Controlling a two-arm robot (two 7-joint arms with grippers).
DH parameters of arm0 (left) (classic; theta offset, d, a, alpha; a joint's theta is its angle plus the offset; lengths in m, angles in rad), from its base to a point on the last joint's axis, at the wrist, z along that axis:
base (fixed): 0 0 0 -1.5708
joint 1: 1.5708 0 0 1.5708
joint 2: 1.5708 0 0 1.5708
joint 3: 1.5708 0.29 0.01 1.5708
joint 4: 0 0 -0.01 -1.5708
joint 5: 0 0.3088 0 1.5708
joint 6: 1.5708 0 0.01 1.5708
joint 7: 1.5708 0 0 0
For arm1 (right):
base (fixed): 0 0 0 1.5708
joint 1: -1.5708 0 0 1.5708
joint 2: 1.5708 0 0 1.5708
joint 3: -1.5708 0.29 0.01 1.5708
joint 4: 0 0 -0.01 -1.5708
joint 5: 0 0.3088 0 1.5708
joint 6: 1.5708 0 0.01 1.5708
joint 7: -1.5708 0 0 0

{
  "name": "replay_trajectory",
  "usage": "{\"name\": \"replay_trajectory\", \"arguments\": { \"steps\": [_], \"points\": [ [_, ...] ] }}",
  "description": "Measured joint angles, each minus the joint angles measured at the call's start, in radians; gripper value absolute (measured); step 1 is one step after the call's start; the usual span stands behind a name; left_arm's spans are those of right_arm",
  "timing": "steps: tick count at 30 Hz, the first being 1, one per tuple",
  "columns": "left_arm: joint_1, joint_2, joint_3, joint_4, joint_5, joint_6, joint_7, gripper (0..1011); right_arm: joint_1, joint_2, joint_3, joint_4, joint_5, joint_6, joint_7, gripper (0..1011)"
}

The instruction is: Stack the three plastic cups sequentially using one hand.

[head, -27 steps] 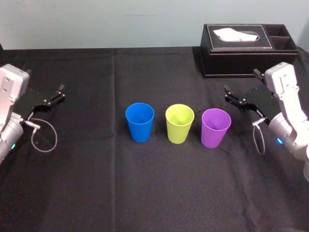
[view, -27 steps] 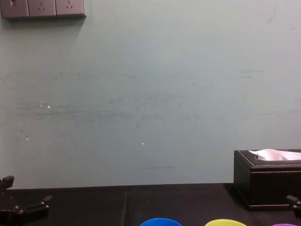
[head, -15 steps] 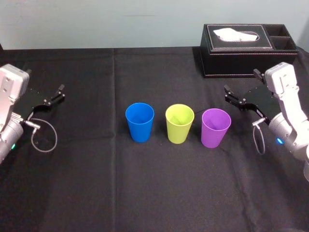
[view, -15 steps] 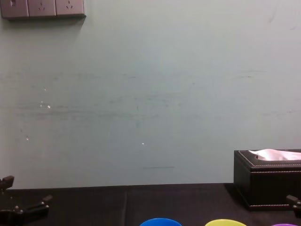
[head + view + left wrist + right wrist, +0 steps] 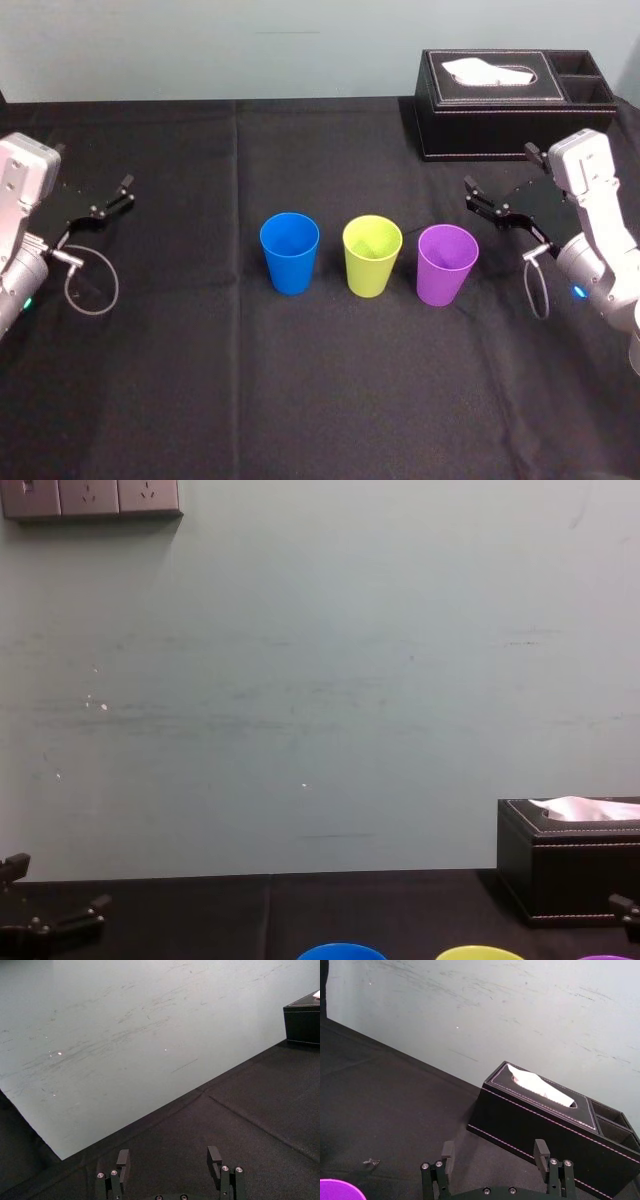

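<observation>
Plainly nothing is stacked yet: the blue cup (image 5: 290, 252), green cup (image 5: 372, 255) and purple cup (image 5: 447, 263) stand separately in a row, purple just beside the right gripper (image 5: 472, 196), wide open and empty, like the left gripper (image 5: 125, 192) far beyond blue.

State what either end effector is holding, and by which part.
Nothing: the black left end effector and black right end effector are open and empty.
</observation>
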Motion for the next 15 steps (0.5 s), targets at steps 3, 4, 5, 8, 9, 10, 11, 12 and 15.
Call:
{"name": "replay_trajectory", "arguments": {
  "steps": [3,4,5,8,9,10,11,12,15],
  "points": [
    [0.000,0.000,0.000,0.000,0.000,0.000,0.000,1010,0.000,0.000,0.000,0.000,0.000,0.000,0.000,1004],
    [0.000,0.000,0.000,0.000,0.000,0.000,0.000,1010,0.000,0.000,0.000,0.000,0.000,0.000,0.000,1004],
    [0.000,0.000,0.000,0.000,0.000,0.000,0.000,1010,0.000,0.000,0.000,0.000,0.000,0.000,0.000,1004],
    [0.000,0.000,0.000,0.000,0.000,0.000,0.000,1010,0.000,0.000,0.000,0.000,0.000,0.000,0.000,1004],
    [0.000,0.000,0.000,0.000,0.000,0.000,0.000,1010,0.000,0.000,0.000,0.000,0.000,0.000,0.000,1004],
    [0.000,0.000,0.000,0.000,0.000,0.000,0.000,1010,0.000,0.000,0.000,0.000,0.000,0.000,0.000,1004],
    [0.000,0.000,0.000,0.000,0.000,0.000,0.000,1010,0.000,0.000,0.000,0.000,0.000,0.000,0.000,1004],
    [0.000,0.000,0.000,0.000,0.000,0.000,0.000,1010,0.000,0.000,0.000,0.000,0.000,0.000,0.000,1004],
    [0.000,0.000,0.000,0.000,0.000,0.000,0.000,1010,0.000,0.000,0.000,0.000,0.000,0.000,0.000,1004]
  ]
}}
